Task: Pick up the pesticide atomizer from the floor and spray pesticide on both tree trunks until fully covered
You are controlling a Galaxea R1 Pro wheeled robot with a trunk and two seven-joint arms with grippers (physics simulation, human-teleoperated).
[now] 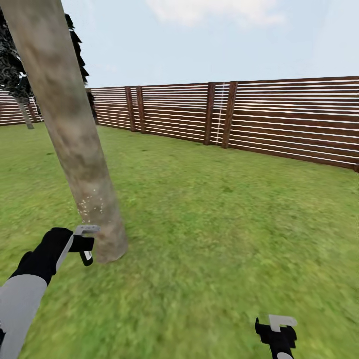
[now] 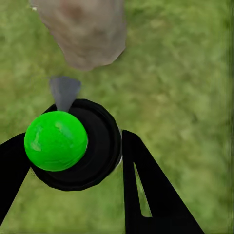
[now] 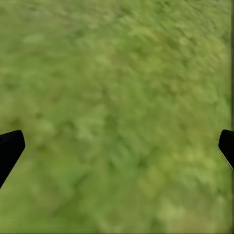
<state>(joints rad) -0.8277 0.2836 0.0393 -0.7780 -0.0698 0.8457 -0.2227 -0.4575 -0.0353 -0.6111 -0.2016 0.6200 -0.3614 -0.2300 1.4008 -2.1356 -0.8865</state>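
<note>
A thick grey-beige tree trunk (image 1: 75, 129) leans up from the grass at the left of the head view; its base also appears in the left wrist view (image 2: 85, 34). Whitish pesticide specks (image 1: 92, 207) dot the trunk low down. My left gripper (image 1: 86, 245) is right beside the trunk's base, shut on the pesticide atomizer (image 2: 92, 156), a small black round bottle whose round top shows bright green. A grey nozzle tip (image 2: 63, 92) points toward the trunk. My right gripper (image 1: 277, 330) hovers open over bare grass at the lower right, its fingertips (image 3: 9, 146) wide apart.
A brown slatted fence (image 1: 224, 114) rings the lawn (image 1: 224, 224) at the back and right. A distant tree with dark foliage (image 1: 12, 70) stands at the far left by the fence. Open grass stretches to the right of the trunk.
</note>
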